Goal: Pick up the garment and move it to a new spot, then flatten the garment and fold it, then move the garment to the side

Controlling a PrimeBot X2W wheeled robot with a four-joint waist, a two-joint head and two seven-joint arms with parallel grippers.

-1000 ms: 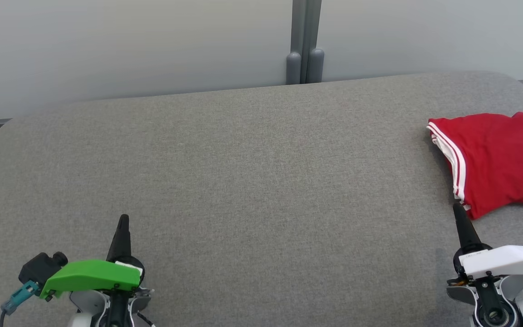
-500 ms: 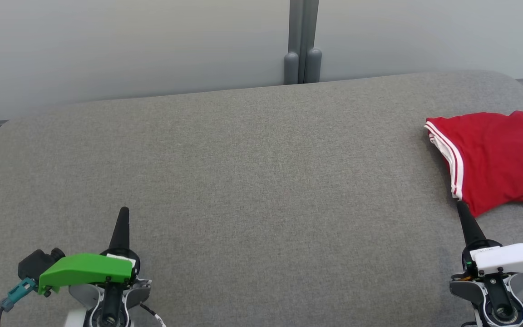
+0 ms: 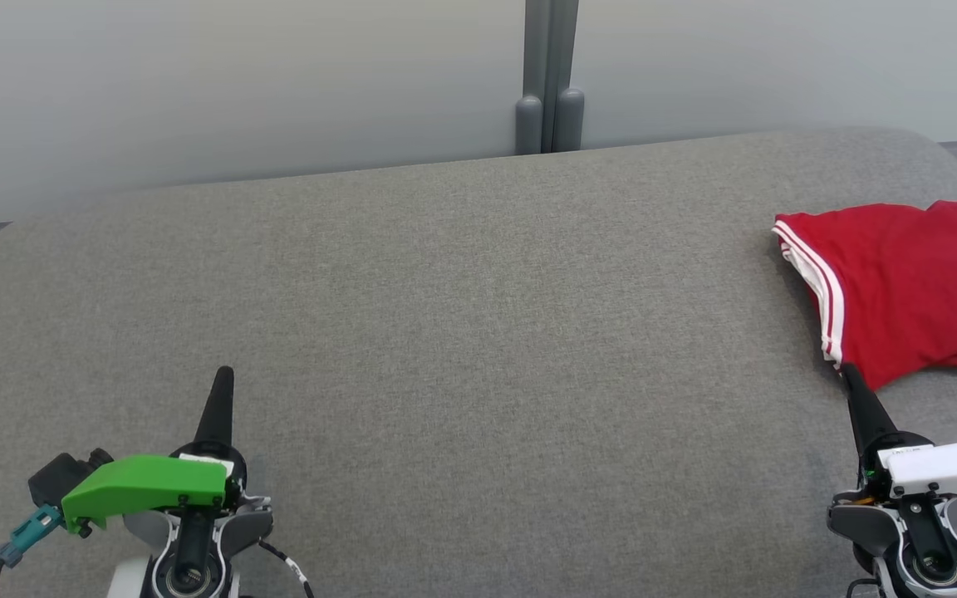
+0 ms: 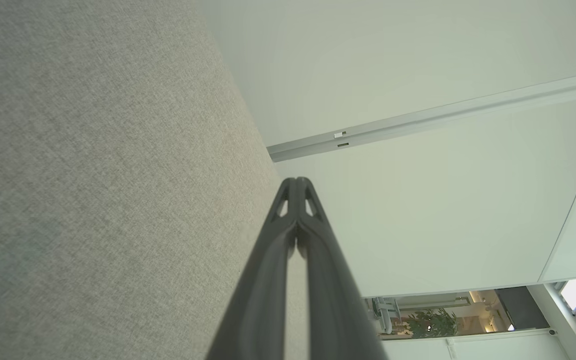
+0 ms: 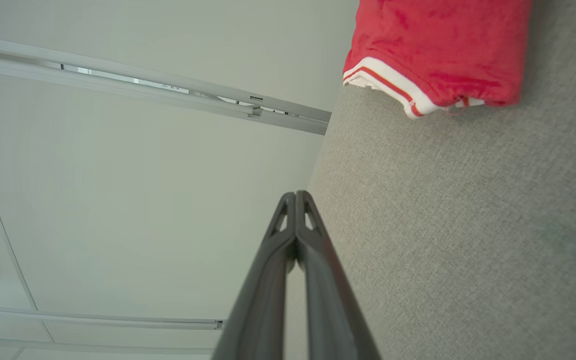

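Observation:
The garment (image 3: 910, 291) is red with white stripes along one hem. It lies folded at the far right of the grey fabric table (image 3: 462, 332), running past the head view's right edge. In the right wrist view the garment (image 5: 443, 45) lies ahead at the top. My right gripper (image 3: 848, 374) is shut and empty, its tip just short of the garment's near corner. Its fingertips (image 5: 295, 195) are pressed together. My left gripper (image 3: 223, 375) is shut and empty at the lower left, far from the garment, fingertips (image 4: 297, 181) closed.
A pale wall with a grey post (image 3: 547, 79) stands behind the table's far edge. The table's corners are rounded. Bare grey fabric spans the stretch between the two grippers.
Both grippers have barely moved. The picture has shifted slightly left, so the camera has moved. The garment lies as before.

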